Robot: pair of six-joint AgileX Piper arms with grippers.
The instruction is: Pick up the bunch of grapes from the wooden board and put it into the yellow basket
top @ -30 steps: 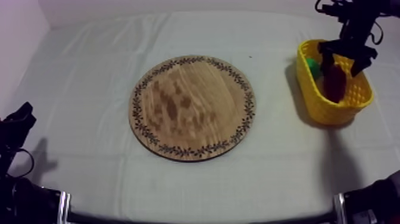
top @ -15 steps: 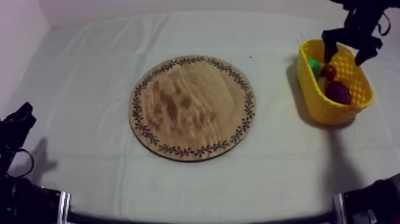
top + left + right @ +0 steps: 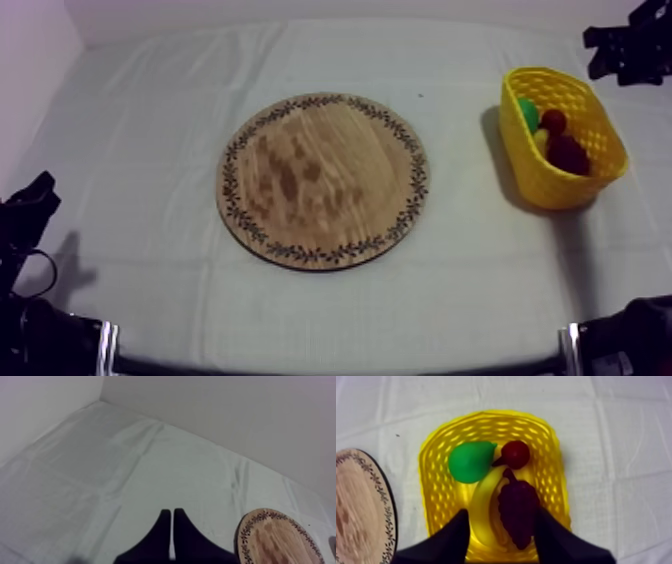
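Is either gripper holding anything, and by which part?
Nothing is held. The right gripper is open over the basket, grapes lying inside; the left gripper is shut, empty.

The board (image 3: 322, 181) lies mid-table (image 3: 150, 120), and the basket (image 3: 560, 192) stands well apart from it at my right side. Inside the basket the bunch of grapes (image 3: 518, 507) lies against the banana (image 3: 483, 506), with the pear (image 3: 470, 462) and the small red fruit (image 3: 515, 454) side by side beyond them. My right claw (image 3: 501, 515) hangs over the grapes' end of the basket, and my left claw (image 3: 172, 512) sits low at the table's left, well away from the board's rim.
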